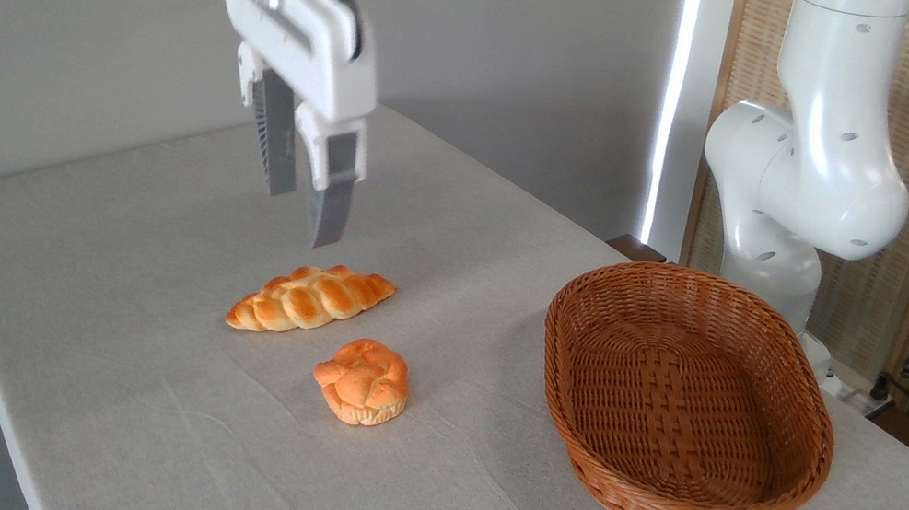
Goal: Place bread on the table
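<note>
Lying flat on the grey tabletop [136, 255] left of centre — clear of the basket [686, 399] — the bread [312, 299] looks placed, so the hand [301, 214], fingers fully parted and empty above it, is best lifted straight up.

table [136, 414] – matt wrinkled cloth | basket [667, 508] – woven wicker | arm [817, 160] – glossy white plastic

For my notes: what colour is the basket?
Brown woven wicker basket, shown best in the fixed camera view.
</note>
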{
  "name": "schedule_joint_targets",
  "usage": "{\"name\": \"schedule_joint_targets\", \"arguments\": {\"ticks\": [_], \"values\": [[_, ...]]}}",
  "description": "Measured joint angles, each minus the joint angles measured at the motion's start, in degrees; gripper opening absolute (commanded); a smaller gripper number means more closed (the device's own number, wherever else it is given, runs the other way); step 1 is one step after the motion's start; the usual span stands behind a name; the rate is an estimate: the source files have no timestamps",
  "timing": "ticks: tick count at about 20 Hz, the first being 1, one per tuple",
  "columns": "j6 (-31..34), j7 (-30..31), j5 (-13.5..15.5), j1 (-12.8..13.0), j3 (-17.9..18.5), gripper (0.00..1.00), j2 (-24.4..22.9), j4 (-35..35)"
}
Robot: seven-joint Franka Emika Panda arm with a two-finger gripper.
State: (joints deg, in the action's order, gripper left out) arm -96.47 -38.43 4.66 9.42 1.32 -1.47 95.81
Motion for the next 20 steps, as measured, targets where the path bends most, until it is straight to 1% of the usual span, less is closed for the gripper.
{"name": "schedule_joint_targets", "arguments": {"ticks": [2,5,8,13,14,17,20], "values": [[3.09,0.0,0.0,-2.37,-0.08,1.0,0.09,-2.56],[6.51,-0.5,0.0,-3.77,-0.05,1.0,0.62,-5.2],[8.33,-2.39,0.0,-3.87,-0.04,1.0,1.17,-6.73],[8.34,-2.52,-0.09,-3.88,-0.02,1.0,1.61,-6.9],[8.3,-2.52,-0.4,-3.88,-0.06,1.0,1.64,-6.9],[7.94,-1.78,-2.78,-3.88,-0.07,1.0,1.69,-7.02],[7.76,-0.02,-3.2,-3.88,-0.07,1.0,1.82,-7.09]]}}
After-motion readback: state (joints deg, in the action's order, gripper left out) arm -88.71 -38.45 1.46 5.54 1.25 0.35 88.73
